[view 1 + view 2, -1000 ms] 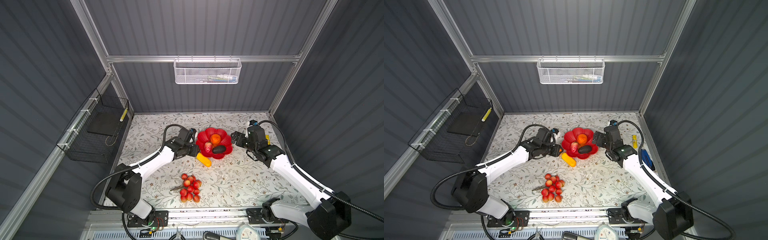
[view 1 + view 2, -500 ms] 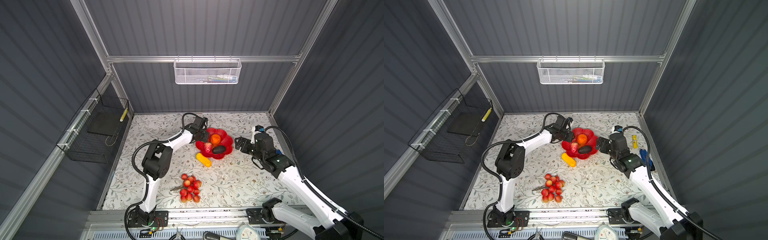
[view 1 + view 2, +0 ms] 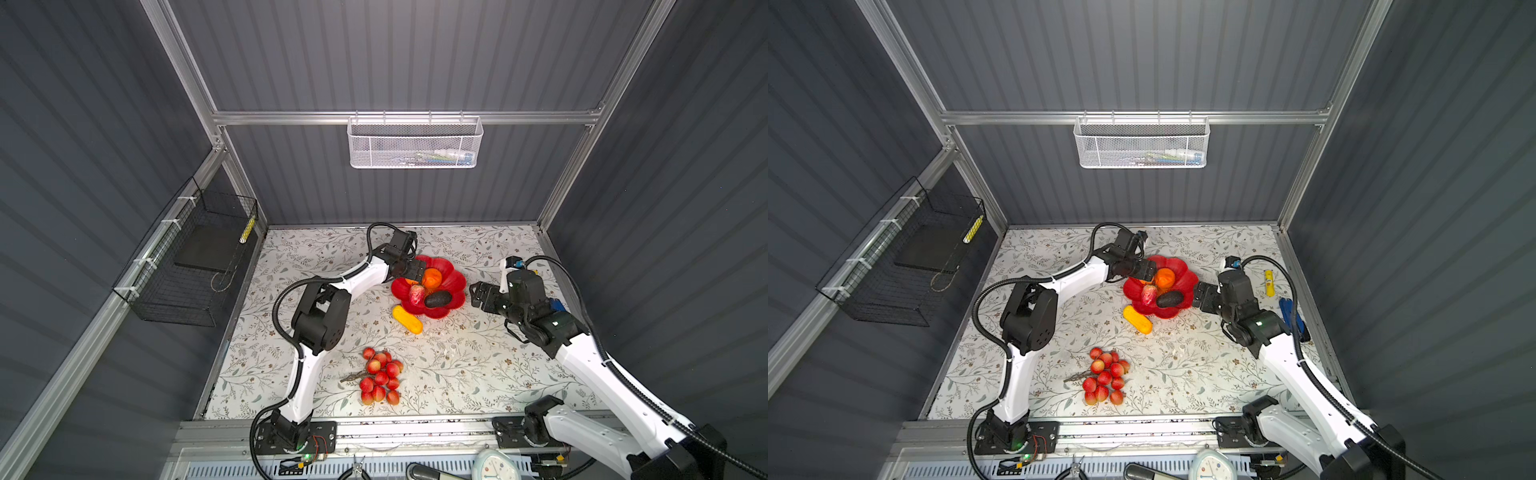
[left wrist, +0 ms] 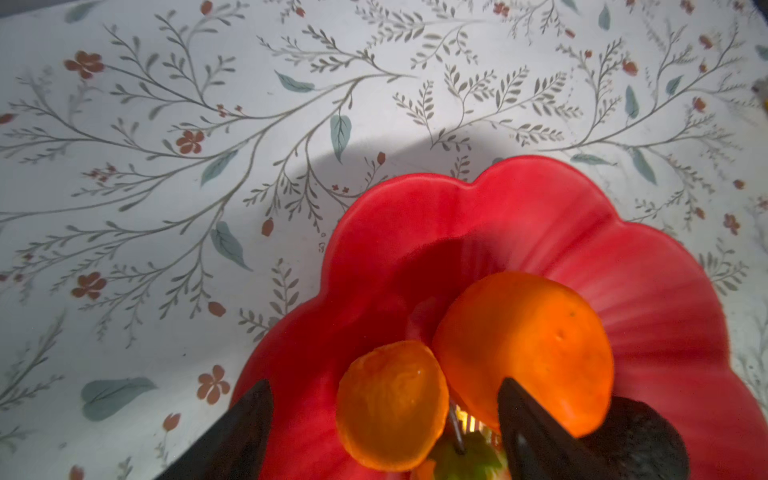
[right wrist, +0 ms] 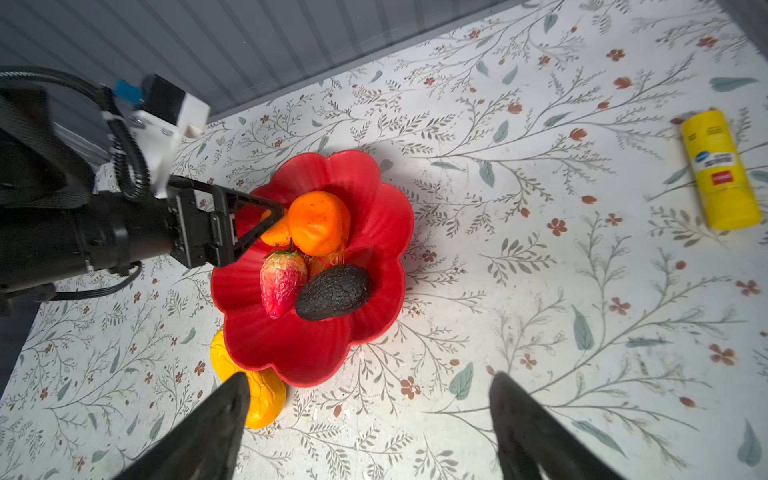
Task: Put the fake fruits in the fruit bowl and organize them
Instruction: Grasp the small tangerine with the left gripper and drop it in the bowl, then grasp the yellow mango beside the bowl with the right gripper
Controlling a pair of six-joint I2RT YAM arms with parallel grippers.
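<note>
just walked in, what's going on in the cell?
Fruit is going into the red bowl. The left claw is over the bowl, jaws open, with the small orange between them, next to the big orange. The strawberry and avocado are in. The yellow fruit and berry bunch lie on the table. The right claw hovers beside the bowl, open and empty.

Overhead pair; near wrists, seemingly sharing bowl

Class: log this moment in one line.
left gripper open around small orange in fruit bowl; right gripper open, empty; oblong fruit, berry bunch outside
</note>
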